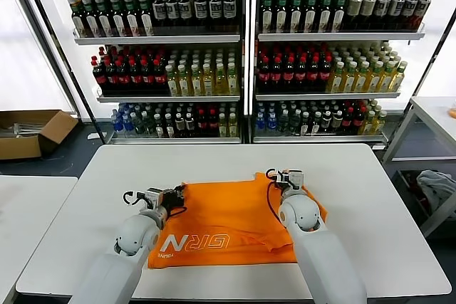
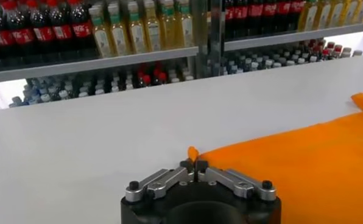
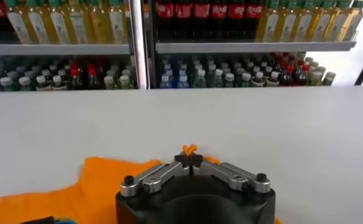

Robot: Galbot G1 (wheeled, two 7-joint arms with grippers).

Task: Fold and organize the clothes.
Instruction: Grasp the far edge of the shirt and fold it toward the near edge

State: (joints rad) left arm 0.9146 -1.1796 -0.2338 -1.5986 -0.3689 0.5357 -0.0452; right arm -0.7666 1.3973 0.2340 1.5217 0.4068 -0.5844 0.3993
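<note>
T-shirt (image 1: 228,222): flat on white table (image 1: 370,197), lettering near front edge | left gripper (image 2: 195,165): clamped on its left far edge | right gripper (image 3: 189,160): clamped on its right far edge

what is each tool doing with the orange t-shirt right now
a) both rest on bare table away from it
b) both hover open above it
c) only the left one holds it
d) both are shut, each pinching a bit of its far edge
d: each wrist view shows a small tuft of orange cloth caught between closed jaws, the left tool and the right tool both on the T-shirt's far edge.
</note>
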